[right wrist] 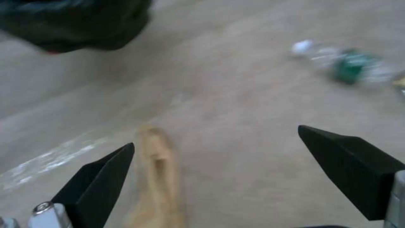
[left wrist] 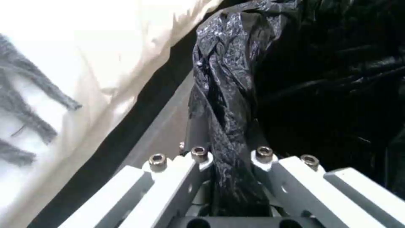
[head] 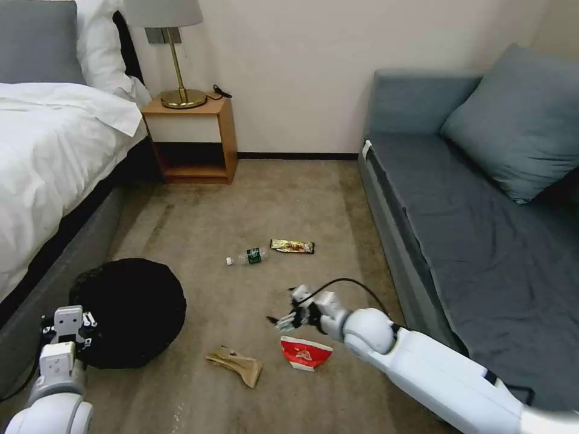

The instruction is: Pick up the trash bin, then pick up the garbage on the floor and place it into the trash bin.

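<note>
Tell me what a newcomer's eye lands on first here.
The trash bin, draped in black plastic, sits low beside the bed, the left gripper shut on its bag. Right of it the right gripper hangs open over the carpet by the red-and-white packet and brown paper; a bottle and snack wrapper lie beyond.

The trash bin [head: 128, 310], draped all over in crinkly black plastic, sits at the near left beside the bed. On the floor, the crumpled brown paper [head: 236, 364] and the red-and-white packet [head: 304, 353] lie near, just apart from each other. Farther off, the small clear bottle [head: 248, 256] with a green label lies on its side, the dark-and-gold wrapper [head: 292, 246] just right of it.
</note>
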Robot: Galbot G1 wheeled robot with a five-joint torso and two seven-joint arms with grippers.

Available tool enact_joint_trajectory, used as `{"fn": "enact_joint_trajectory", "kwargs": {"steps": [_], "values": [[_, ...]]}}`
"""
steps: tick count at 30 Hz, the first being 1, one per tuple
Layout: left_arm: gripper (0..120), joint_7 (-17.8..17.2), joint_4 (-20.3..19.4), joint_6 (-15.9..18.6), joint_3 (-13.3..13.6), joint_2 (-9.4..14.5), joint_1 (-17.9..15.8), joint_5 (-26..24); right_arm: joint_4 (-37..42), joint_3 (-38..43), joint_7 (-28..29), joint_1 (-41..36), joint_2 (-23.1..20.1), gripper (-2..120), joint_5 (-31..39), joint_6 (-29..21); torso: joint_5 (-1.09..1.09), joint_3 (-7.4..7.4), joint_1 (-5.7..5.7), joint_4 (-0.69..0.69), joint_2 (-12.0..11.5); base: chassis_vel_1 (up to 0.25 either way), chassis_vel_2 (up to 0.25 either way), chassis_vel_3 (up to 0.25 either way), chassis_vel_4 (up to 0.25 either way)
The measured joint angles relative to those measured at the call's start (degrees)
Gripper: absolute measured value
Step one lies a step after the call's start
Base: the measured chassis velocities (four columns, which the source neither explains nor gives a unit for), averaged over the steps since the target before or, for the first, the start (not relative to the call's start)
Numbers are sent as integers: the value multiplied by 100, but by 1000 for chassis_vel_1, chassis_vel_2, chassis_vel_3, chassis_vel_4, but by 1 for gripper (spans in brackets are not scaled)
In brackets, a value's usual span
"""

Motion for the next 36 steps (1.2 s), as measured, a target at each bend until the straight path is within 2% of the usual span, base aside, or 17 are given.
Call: {"fn": "enact_joint_trajectory", "kwargs": {"steps": [1,6,8,10,15,25,36], "values": [[3,0,0,0,0,0,0,0,0,0,0,0,0,100,0,0,0,0,0,0,0,0,0,0,0],[3,-38,-325,-41,-62,-310,268,2,-725,-924,-193,290,952,100,-14,-7,1,0,0,2,0,0,0,0,0],[3,-38,-334,-43,-64,-320,278,2,-753,-953,-199,296,979,100,-24,-2,2,0,0,2,0,0,0,0,0],[3,-38,-403,-92,-91,-409,370,37,-1121,-1279,-261,351,1241,100,-172,52,1,0,0,1,0,0,0,0,0],[3,-24,-390,-155,-138,-451,393,81,-1650,-1622,-282,380,1412,100,-413,186,0,0,0,-2,0,0,0,0,0],[3,-9,-442,-215,-159,-551,559,-20,-2613,-1654,-360,441,1751,100,-708,421,1,0,0,0,0,0,0,0,0],[3,6,-352,-278,-223,-496,624,-120,-3374,-1670,-528,455,2032,98,-940,529,1,0,0,0,0,0,0,0,0]]}}
